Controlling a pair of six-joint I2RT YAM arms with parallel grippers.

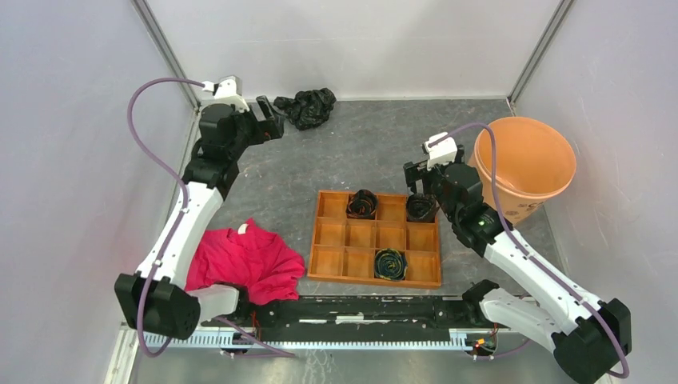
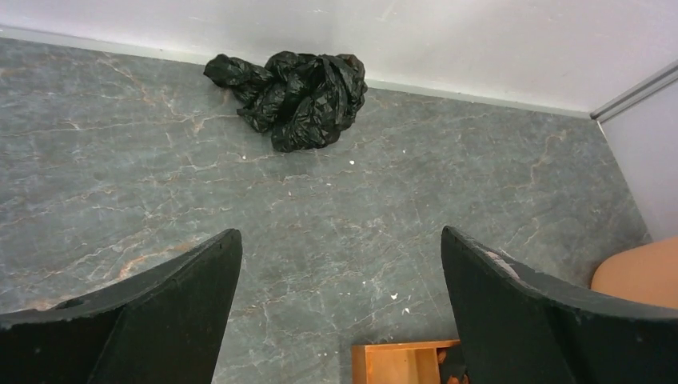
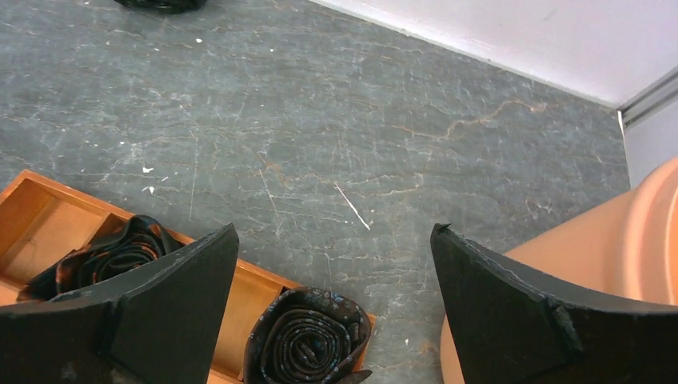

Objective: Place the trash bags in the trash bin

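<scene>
A crumpled glossy black trash bag (image 1: 306,106) lies on the grey table against the back wall; the left wrist view shows the trash bag (image 2: 296,98) ahead. My left gripper (image 1: 270,120) hovers just left of it, open, nothing between its fingers (image 2: 196,296). The terracotta-orange trash bin (image 1: 524,164) stands upright at the right; its side (image 3: 616,256) fills the right wrist view's corner. My right gripper (image 1: 416,180) is open and empty beside the bin, above the tray's far right corner.
A wooden tray of square compartments (image 1: 376,238) sits mid-table, holding three dark rolls (image 1: 362,204); one roll (image 3: 308,340) shows below my right fingers. A red-pink garment (image 1: 244,260) lies at the near left. White walls close the back and sides.
</scene>
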